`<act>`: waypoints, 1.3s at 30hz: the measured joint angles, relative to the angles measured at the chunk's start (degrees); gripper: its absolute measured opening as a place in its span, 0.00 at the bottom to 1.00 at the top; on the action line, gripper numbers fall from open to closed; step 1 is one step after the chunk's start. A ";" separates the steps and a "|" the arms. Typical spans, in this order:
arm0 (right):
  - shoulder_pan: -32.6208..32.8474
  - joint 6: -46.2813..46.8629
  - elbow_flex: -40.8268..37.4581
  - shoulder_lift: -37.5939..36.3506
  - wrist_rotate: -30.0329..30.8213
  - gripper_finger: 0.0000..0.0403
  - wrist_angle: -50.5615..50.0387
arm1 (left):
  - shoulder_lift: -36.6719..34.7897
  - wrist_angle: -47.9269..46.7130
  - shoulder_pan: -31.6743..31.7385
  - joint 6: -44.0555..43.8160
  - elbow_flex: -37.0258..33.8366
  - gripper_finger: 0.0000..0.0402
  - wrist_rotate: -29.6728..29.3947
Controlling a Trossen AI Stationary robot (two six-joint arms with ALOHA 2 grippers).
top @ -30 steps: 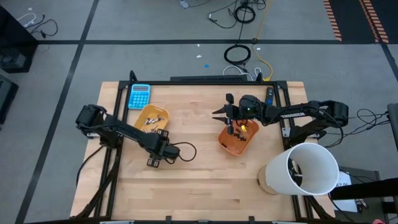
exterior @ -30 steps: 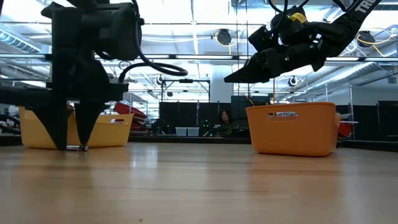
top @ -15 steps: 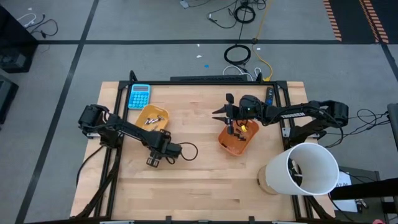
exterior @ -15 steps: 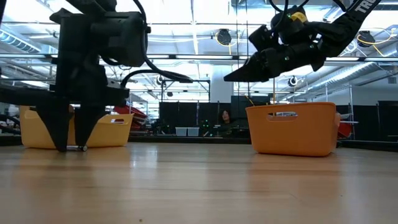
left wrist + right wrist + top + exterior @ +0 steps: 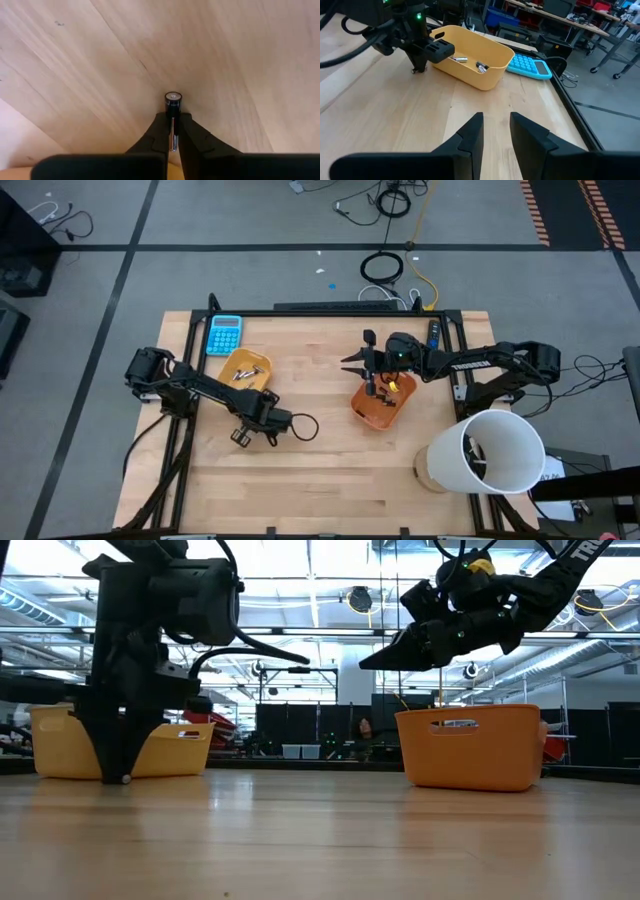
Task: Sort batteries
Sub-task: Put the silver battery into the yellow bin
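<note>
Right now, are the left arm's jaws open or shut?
Shut, clamped on a battery. In the left wrist view both fingers press against the small dark cylinder lying on the wooden table.

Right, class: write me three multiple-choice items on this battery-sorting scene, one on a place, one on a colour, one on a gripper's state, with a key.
1. Where is the blue calculator?
A. beside the yellow tray, at the table's far left corner
B. inside the orange tray
C. under the right gripper

2. What colour is the tray below the right gripper?
A. yellow
B. orange
C. blue

3. What is the left gripper doing?
A. hanging open above the yellow tray
B. shut on a battery at the tabletop
C. holding the calculator

Key: 1 A, the high view shows it next to the yellow tray. 2 B, the orange tray sits beneath that arm. 3 B, the left wrist view shows the fingers pinching a dark battery.
</note>
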 joint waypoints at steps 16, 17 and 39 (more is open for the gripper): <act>-1.49 -1.08 0.00 0.00 0.04 0.21 0.81 | 0.28 6.26 0.07 0.85 2.82 0.05 -1.62; -1.49 -1.06 0.00 0.00 0.02 0.21 0.83 | 0.28 7.62 0.07 0.85 2.89 0.05 -1.63; -1.46 -0.90 0.00 0.00 0.02 0.21 0.53 | 0.28 4.30 0.11 -0.70 5.66 0.05 -7.18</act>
